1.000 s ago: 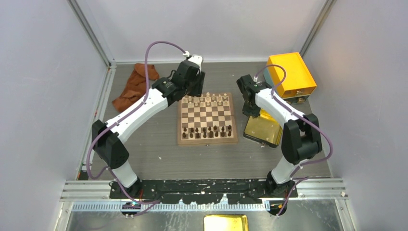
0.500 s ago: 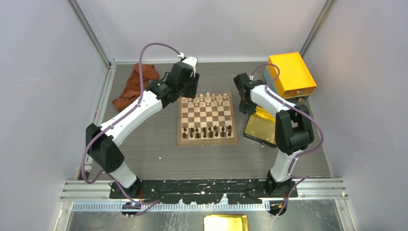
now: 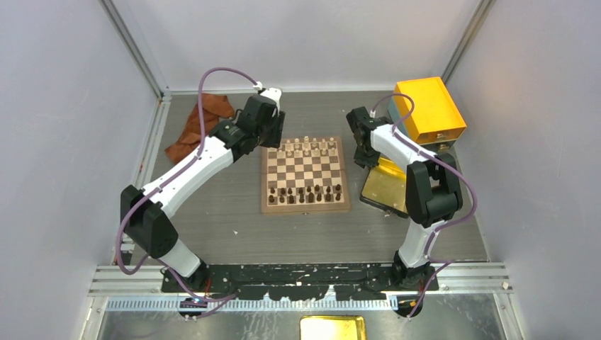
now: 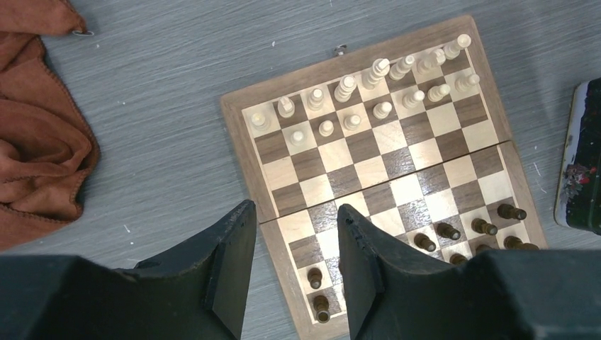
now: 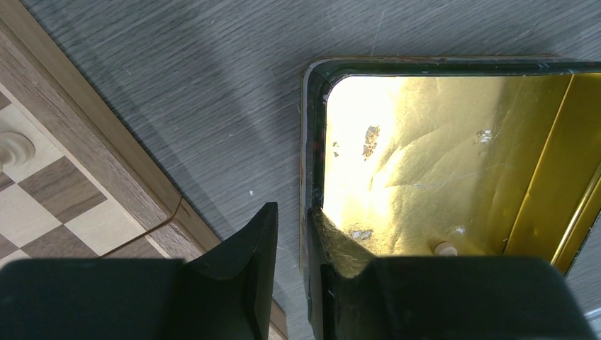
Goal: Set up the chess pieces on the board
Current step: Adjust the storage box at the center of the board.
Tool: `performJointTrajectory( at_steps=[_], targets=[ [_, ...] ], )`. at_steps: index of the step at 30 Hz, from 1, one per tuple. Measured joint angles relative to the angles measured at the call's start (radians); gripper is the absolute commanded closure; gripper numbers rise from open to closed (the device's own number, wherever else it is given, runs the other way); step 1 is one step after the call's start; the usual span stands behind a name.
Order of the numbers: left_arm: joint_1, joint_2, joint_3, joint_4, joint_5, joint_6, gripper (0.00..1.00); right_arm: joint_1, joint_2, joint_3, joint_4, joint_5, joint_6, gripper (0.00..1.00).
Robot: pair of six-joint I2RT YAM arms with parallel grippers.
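Setup is running close to its end, by my reading: the chess pieces [image 4: 352,120] are standing in two rows along the upper edge of the board [image 4: 244,152] in the left wrist view, and one square [image 4: 271,146] at the left end of the second row is showing bare. A lone pale piece [image 5: 445,248] is lying low in the right wrist view, inside the golden tray [image 5: 425,142], so fetching it looks like the step in hand.

The right gripper [image 5: 292,212] is hanging at the bottom centre of its view. Its fingers are sitting only narrowly apart, one outside the tray's left wall and one right over it. They are not pinching that wall. The next move is calling for a shift rightward over the pale piece and a lower, centred grasp.

The left gripper [image 4: 296,209] is hovering over the board's left border, at the bottom of its view, fingers apart with nothing between them. In the overhead view the left arm [image 3: 205,152] is stretching toward the board's upper left corner, while the right arm [image 3: 404,152] is folding back on itself at centre right.
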Motion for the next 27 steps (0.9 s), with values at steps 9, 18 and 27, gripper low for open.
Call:
performJointTrajectory(
  at_steps=[9, 18, 27],
  targets=[
    [0.003, 0.0, 0.0, 0.0, 0.008, -0.004, 0.54, -0.002, 0.0, 0.041, -0.017, 0.014, -0.002, 0.72],
    [0.005, 0.0, -0.011, 0.001, 0.016, -0.012, 0.54, -0.003, -0.013, 0.024, -0.039, 0.027, 0.0, 0.72],
    [0.005, 0.0, -0.017, 0.001, 0.016, -0.026, 0.54, -0.006, -0.019, -0.011, -0.041, 0.026, 0.004, 0.72]
  ],
)
